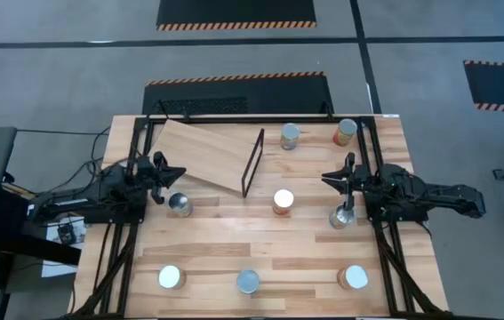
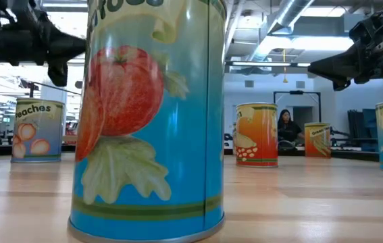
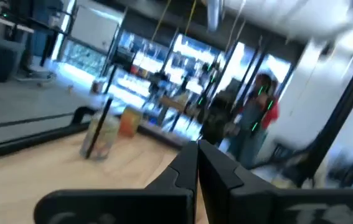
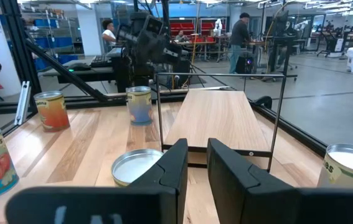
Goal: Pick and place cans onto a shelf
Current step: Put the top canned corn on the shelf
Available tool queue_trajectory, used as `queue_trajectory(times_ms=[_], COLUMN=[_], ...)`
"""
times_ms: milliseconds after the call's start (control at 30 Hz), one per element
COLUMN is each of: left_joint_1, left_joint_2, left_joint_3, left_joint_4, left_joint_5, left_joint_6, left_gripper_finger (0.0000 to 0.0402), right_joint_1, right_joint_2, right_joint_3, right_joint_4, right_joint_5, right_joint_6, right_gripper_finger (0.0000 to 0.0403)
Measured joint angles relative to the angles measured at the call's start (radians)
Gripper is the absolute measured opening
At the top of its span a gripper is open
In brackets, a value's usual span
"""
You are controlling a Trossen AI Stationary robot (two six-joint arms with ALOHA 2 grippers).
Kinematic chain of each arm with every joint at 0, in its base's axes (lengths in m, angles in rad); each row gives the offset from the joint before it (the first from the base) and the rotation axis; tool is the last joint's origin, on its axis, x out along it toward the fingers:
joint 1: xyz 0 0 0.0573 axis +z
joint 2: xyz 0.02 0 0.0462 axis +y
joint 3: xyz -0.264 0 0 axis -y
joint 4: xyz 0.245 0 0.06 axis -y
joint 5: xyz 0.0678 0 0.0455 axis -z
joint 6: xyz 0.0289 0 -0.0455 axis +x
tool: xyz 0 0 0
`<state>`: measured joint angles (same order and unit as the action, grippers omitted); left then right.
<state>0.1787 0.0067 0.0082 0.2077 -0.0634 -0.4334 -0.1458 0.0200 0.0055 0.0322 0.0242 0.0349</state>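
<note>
Several cans stand upright on their bases on the wood-plank table. One can is just near of my left gripper, whose fingers are together and hold nothing. Another can stands just near of my right gripper, and one with a bright top stands ahead of it. My right gripper's fingers stand a narrow gap apart and are empty. The shelf, a light board tilted on the table, has a thin black frame at its right end.
Two cans stand at the far right, and three stand along the near edge. The middle one fills the low view. Black frame rails run along both table sides. People show in the room beyond.
</note>
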Motion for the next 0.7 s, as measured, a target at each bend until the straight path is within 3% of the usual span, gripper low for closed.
queue_trajectory(times_ms=[167, 333, 500, 700], left_joint_1=[-0.005, -0.050, -0.114, -0.183], left_joint_2=[0.001, 0.054, 0.216, 0.472], left_joint_3=[0.057, 0.153, 0.259, 0.413], left_joint_4=[0.050, -0.099, -0.232, -0.380], left_joint_5=[0.107, 0.047, -0.045, -0.081], left_joint_6=[0.028, 0.074, 0.111, 0.149], left_gripper_finger=[0.0000, 0.0000, 0.0000, 0.0000], right_joint_1=[0.000, 0.000, 0.000, 0.000], right_joint_2=[0.000, 0.000, 0.000, 0.000], right_joint_3=[0.000, 0.000, 0.000, 0.000], right_joint_4=[0.000, 0.001, 0.001, 0.002], right_joint_5=[0.000, 0.000, 0.000, 0.002], right_joint_6=[0.000, 0.000, 0.000, 0.000], right_gripper_finger=[0.0087, 0.0087, 0.0087, 0.0087])
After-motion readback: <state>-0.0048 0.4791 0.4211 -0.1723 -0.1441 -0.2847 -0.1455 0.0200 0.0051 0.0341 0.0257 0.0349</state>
